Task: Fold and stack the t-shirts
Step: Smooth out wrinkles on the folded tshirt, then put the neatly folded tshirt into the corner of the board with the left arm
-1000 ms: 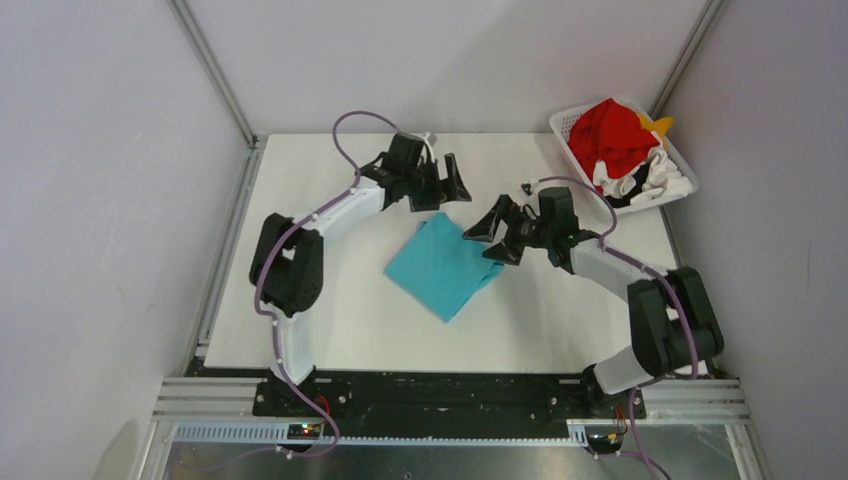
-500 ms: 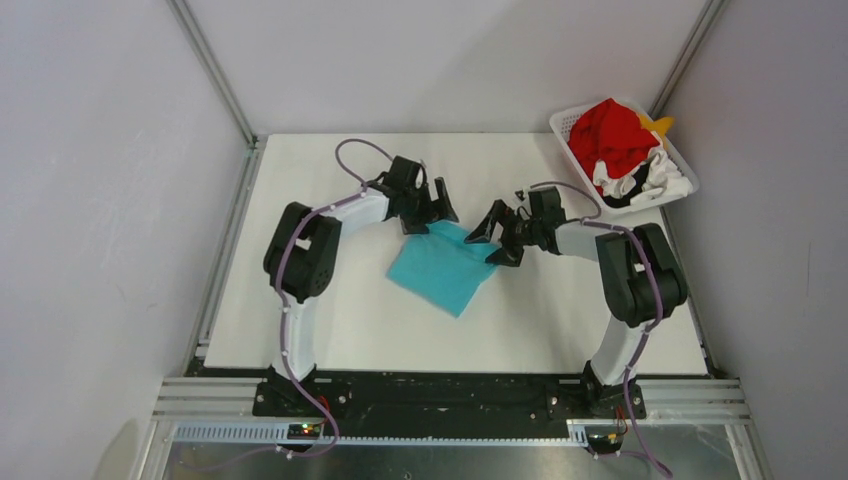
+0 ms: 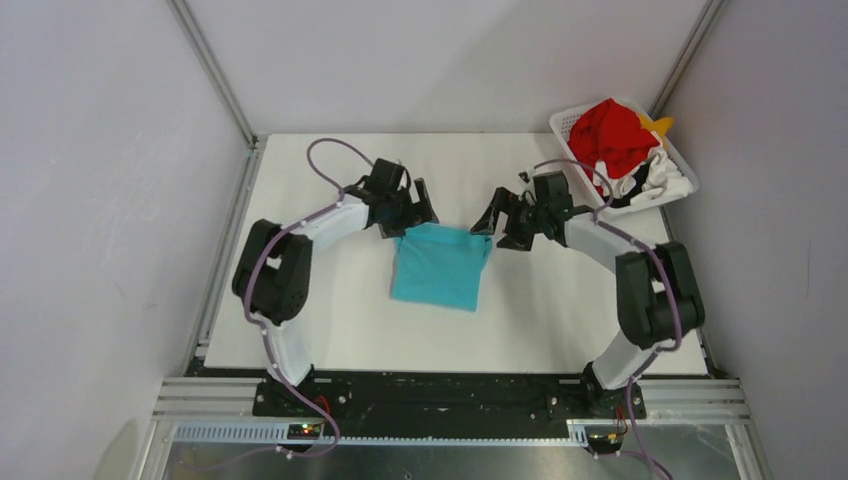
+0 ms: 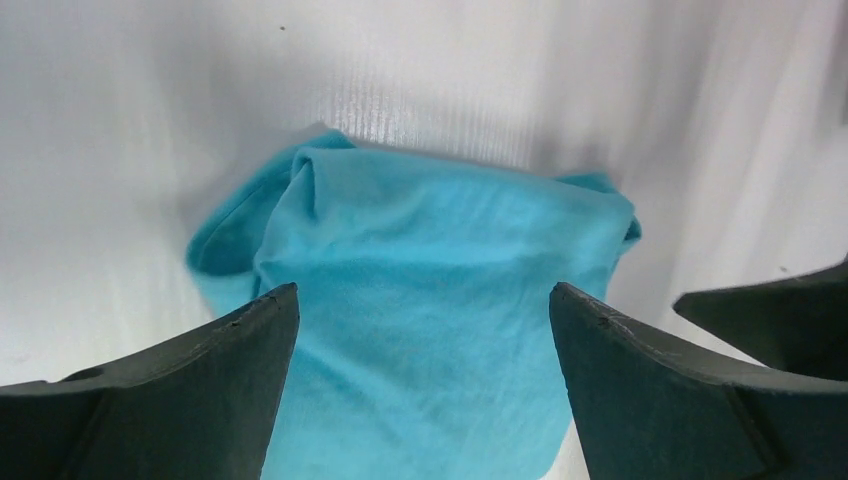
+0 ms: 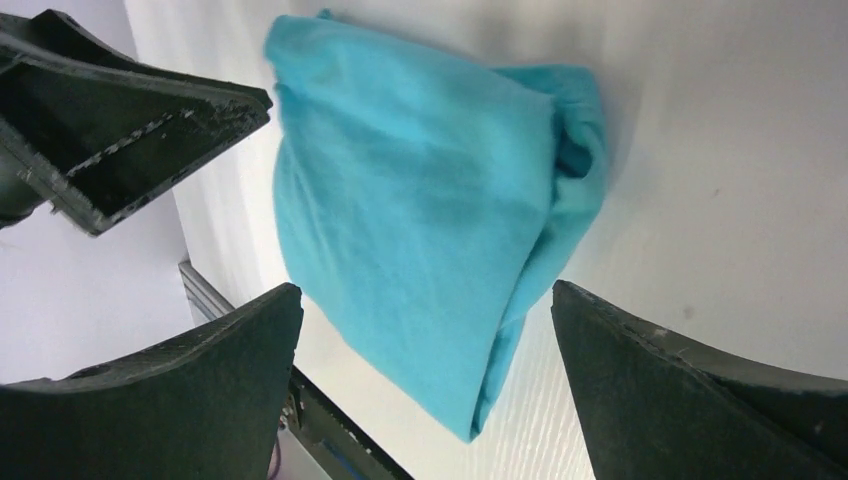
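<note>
The teal t-shirt [image 3: 437, 265] is seen in the middle of the top picture. It lies flat on the white table [image 3: 320, 310], folded into a small square. It is likely put there, out in the open, so that more shirts can be stacked on it.

The left gripper [image 3: 413, 214] is held at the upper left corner of the shirt. The right gripper [image 3: 499, 227] is held at the upper right corner. The fingers of both are spread wide apart, and nothing is held between them. In each wrist picture only the teal cloth is seen through the gap. The cloth is not touched.

One side of the fold looks a bit bunched up, at the upper right of the right wrist picture.

In the upper right corner of the top picture, a white basket [image 3: 563, 124] is seen. A red t-shirt [image 3: 608, 135], a yellow one [image 3: 661, 125] and a white and black one [image 3: 660, 182] are piled in it, not yet folded. So most of the job is judged to be left.
</note>
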Robot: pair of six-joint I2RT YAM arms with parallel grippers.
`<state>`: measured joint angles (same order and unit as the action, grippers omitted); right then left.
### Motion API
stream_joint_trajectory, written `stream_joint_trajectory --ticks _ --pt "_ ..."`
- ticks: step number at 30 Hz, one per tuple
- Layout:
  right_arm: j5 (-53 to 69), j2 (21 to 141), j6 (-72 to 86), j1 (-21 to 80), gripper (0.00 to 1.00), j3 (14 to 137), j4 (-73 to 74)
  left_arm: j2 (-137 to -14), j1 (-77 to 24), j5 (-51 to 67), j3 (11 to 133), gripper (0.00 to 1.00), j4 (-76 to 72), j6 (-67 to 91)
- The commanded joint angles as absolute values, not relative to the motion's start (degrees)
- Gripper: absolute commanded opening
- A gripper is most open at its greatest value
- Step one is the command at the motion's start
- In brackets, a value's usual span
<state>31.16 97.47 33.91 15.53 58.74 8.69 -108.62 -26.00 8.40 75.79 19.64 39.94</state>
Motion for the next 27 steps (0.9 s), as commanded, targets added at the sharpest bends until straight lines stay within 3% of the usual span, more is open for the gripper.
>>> stream_joint_trajectory --ticks 1,8,12,16,23,27 --pt "24.75 88.31 28.67 17.4 1.0 58.08 14.56 -100.65 -25.58 3.53 72.02 1.0 20.19 38.49" --pt "20.25 76.62 28.0 18.41 0.99 47.61 17.96 -101.47 -25.58 3.56 66.78 0.99 20.27 37.1" --pt "17.07 69.91 27.67 19.07 0.99 44.12 21.5 -105.59 -25.68 5.26 67.79 0.89 20.29 36.77" --pt "14.22 63.61 27.28 19.14 0.99 41.97 24.77 -109.62 -26.63 5.96 70.1 0.73 20.31 36.82" --pt "10.34 56.67 27.04 18.28 0.99 41.31 27.21 -113.17 -27.56 -3.54 72.59 0.23 21.66 39.24" --pt "9.64 55.9 26.39 16.55 0.99 41.24 27.02 -112.87 -27.55 -12.83 74.54 0.1 25.89 38.36"
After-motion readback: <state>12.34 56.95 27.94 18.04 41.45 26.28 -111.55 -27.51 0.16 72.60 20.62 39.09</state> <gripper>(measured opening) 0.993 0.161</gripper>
